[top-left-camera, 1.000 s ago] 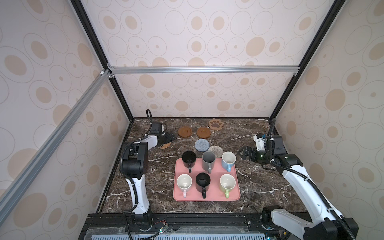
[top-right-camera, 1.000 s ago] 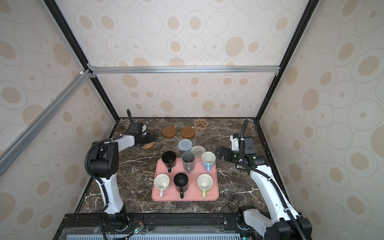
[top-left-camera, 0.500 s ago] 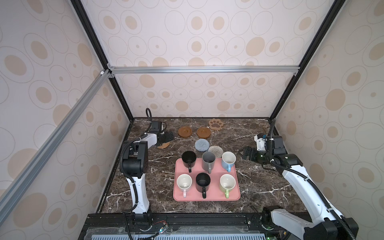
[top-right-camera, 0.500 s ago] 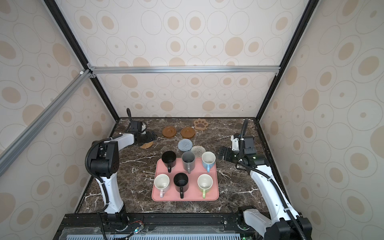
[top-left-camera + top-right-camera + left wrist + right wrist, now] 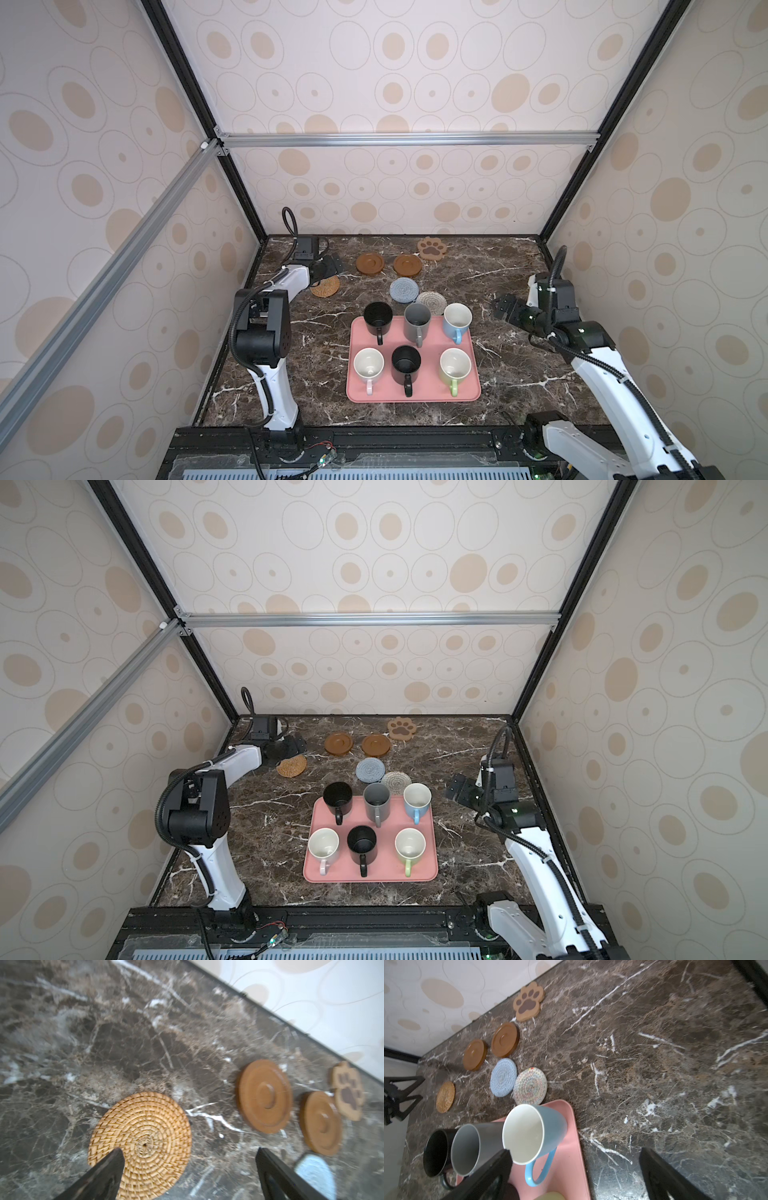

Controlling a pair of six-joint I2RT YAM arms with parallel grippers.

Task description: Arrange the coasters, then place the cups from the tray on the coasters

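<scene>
The left claw (image 5: 189,1152), jaws wide apart and empty, hangs just over the woven tan rattan disc (image 5: 325,286), having just set it down and let go. The right claw (image 5: 501,308), equally spread and holding nothing, hovers near the flat pink tray (image 5: 469,399), where all six handled mugs (image 5: 406,360) stand. The blue-grey knitted round (image 5: 404,289) and cream knitted round (image 5: 432,300) touch at the tray's far edge. That looks too crowded for mugs, so arranging seems unfinished.
</scene>
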